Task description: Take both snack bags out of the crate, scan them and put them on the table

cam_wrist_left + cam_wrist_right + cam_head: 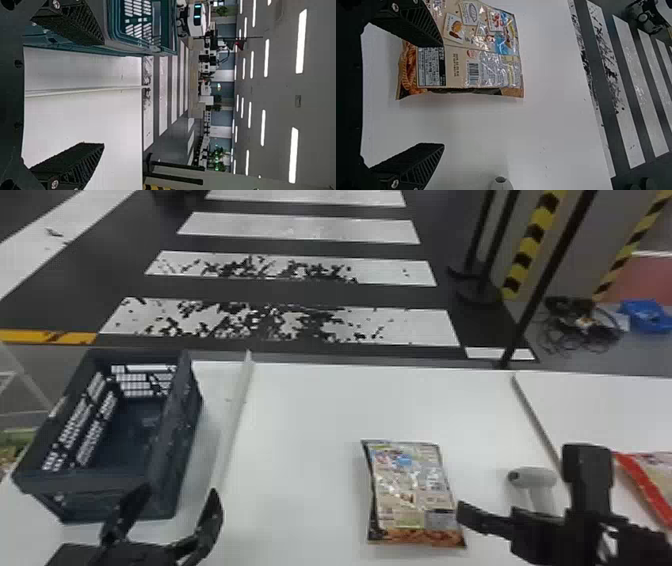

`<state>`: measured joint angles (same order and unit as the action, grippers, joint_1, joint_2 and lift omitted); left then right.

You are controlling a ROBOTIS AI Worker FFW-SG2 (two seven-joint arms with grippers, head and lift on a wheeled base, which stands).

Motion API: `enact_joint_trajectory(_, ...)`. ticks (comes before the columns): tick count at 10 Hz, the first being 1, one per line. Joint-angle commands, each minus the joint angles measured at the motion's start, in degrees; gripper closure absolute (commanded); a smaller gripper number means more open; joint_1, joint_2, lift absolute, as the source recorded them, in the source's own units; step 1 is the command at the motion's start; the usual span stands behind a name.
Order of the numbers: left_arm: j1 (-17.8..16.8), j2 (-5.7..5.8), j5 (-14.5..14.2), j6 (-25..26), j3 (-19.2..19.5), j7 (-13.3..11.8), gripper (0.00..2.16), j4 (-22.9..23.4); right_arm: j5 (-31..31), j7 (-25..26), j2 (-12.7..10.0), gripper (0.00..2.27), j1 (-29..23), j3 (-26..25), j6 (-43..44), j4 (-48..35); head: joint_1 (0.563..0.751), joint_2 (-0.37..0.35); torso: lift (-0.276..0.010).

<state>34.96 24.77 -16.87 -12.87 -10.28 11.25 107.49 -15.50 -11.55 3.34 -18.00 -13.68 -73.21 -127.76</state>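
Observation:
My left gripper (179, 492) stands open by the near right corner of the dark blue crate (170, 450); the crate's visible floor is bare. My right gripper (524, 481) is open at the right of a brown and beige snack bag (410, 492), which lies flat on the white table with a barcode facing up. Behind that gripper is a grey handheld scanner (537, 477). A red-edged snack bag (650, 485) lies at the far right. In the left wrist view the gripper (104, 94) has nothing between its fingers. One finger of the right gripper (443, 95) overlaps the brown bag (494, 71).
A raised white strip (232, 430) runs along the table between crate and brown bag. Another divider (537, 420) separates the scanner's area from the red-edged bag. Beyond the table's back edge are a striped floor and a black stand (480, 292).

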Motion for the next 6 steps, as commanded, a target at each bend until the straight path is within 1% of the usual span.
enact_joint_trajectory(1,0.0,-0.16,0.0,0.0,0.0,-0.1,0.09,-0.1,-0.1,-0.8,-0.1,0.10,1.1,0.7,-0.1,2.7,0.695,-0.015,-0.092)
enact_joint_trajectory(6,0.0,-0.25,0.2,0.0,0.0,-0.1,0.09,-0.2,-0.3,-4.2,-0.2,0.10,5.0,1.8,1.0,11.9,0.695,0.030,-0.092)
